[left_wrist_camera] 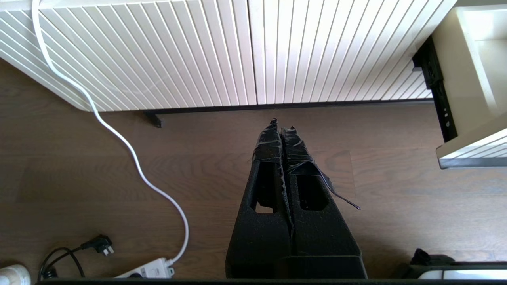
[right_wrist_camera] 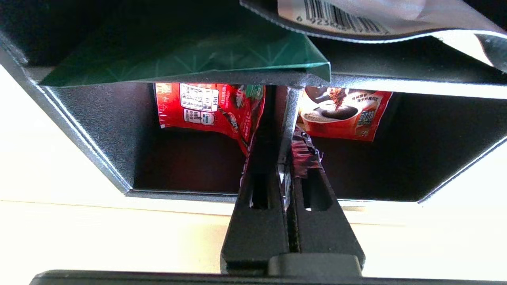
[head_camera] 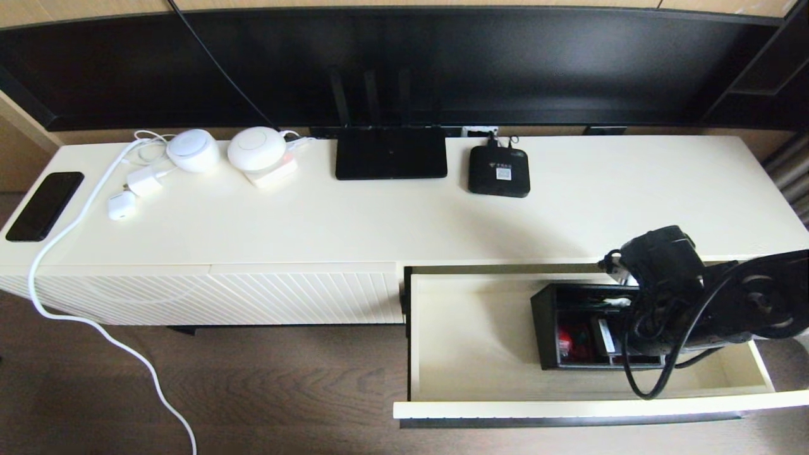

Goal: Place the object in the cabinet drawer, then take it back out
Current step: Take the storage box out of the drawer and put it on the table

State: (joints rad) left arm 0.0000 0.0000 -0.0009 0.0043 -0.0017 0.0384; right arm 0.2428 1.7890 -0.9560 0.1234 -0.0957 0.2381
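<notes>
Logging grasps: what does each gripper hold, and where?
The right gripper is shut on the organiser box by the divider wall between its two square compartments. The left gripper holds nothing.

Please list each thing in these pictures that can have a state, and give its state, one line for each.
Wide cream cabinet drawer: pulled open.
Black rectangular organiser box: inside the drawer, upright, packets in it.
Right gripper: fingers shut on the box's divider wall.
Left gripper: fingers shut, empty, above the wooden floor.
Ribbed cream panel: closed.
Flat black phone: screen dark.

Black organiser box (head_camera: 572,328) holds red (right_wrist_camera: 210,107) and green packets (right_wrist_camera: 186,59); cream drawer (head_camera: 480,341), diagonally ribbed panel (left_wrist_camera: 237,51).
</notes>
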